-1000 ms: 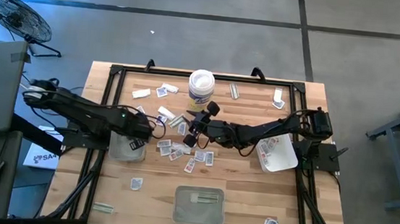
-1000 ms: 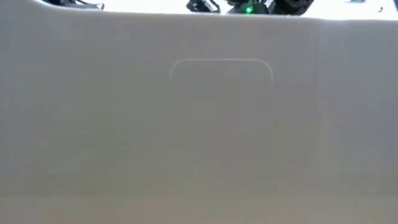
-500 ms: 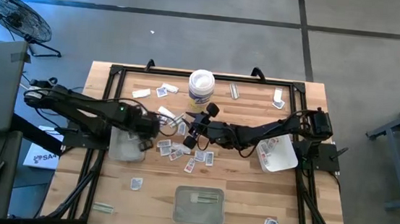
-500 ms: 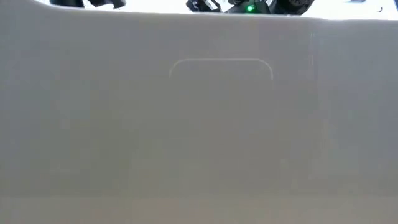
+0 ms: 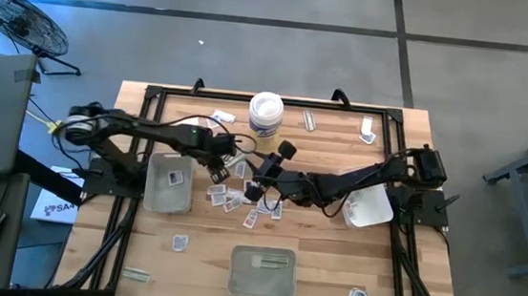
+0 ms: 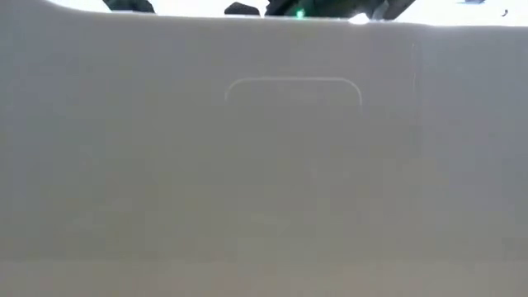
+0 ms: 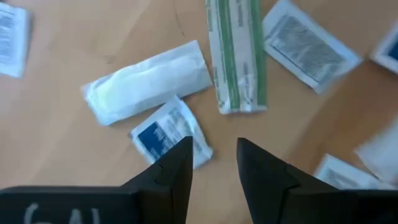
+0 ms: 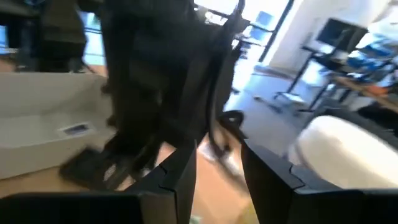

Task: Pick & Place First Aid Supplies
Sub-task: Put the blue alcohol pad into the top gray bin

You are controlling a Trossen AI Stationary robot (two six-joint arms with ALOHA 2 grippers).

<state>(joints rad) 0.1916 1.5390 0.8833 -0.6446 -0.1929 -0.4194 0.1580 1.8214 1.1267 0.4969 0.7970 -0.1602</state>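
Packets (image 5: 240, 199): scattered loose on the table (image 5: 330, 269) centre, most near the tub (image 5: 266, 116); one lies in the left tray (image 5: 169, 182). Left gripper (image 7: 212, 163): over the pile, fingers apart, empty, above a blue-print packet (image 7: 169, 132), a white pouch (image 7: 149, 81) and a green strip (image 7: 236, 56). Right gripper (image 8: 217, 165): beside the pile, fingers apart, empty.

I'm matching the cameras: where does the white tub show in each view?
High view: white tub at the table's far edge, centre.
Low view: not in it.
Left wrist view: not in it.
Right wrist view: probably the blurred white round shape.
Shared landmark: left tray holding one packet.
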